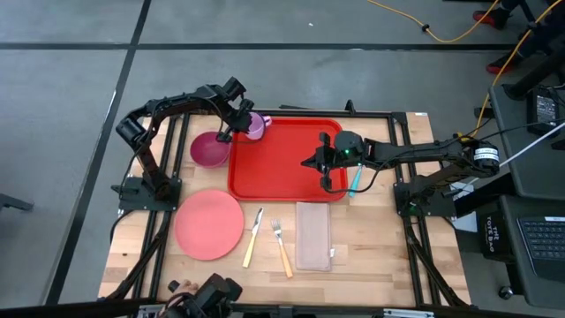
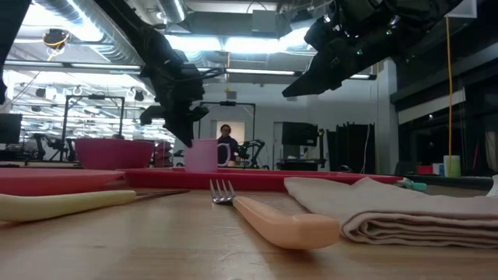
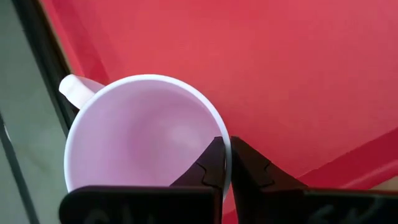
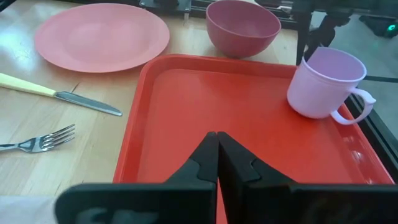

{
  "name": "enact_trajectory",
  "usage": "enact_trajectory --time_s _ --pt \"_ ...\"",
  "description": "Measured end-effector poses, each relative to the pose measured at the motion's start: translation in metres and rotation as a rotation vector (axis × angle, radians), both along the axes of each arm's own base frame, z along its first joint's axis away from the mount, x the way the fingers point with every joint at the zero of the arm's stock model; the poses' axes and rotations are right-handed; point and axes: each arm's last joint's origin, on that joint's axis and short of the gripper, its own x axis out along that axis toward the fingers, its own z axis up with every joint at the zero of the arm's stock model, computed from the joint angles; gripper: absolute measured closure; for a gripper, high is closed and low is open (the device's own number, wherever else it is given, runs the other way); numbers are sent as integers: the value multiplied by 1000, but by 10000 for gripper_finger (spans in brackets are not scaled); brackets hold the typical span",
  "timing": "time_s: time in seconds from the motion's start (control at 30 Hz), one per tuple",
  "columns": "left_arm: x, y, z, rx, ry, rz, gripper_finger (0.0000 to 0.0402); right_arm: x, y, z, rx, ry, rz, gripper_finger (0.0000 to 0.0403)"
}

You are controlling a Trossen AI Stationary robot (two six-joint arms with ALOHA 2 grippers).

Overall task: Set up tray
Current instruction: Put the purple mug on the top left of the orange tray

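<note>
While a person stands far back in the workshop, the wooden table (image 1: 371, 265) carries the red tray (image 1: 282, 163) at its far middle. On the tray's corner sits an empty lilac mug (image 4: 323, 81), its rim pinched by the left gripper (image 3: 225, 163). The right gripper (image 4: 217, 155) hovers closed and empty above the tray. An empty maroon bowl (image 1: 209, 148) sits just beside it.

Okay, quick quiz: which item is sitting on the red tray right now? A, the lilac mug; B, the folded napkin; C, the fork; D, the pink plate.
A: the lilac mug stands in a corner of the red tray, the left gripper shut on its rim, while the plate, fork and napkin lie on the table.
</note>
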Motion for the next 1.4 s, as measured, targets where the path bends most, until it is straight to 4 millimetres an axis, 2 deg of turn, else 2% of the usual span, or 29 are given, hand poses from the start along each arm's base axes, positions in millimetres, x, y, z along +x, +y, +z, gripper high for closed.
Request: enact_trajectory --time_s 0.87,1.4 --pt "7 0 2 0 -29 71 379 0 0 0 -3 1 2 398" --pt "14 -3 4 66 -16 70 318 0 0 0 -31 2 15 398"
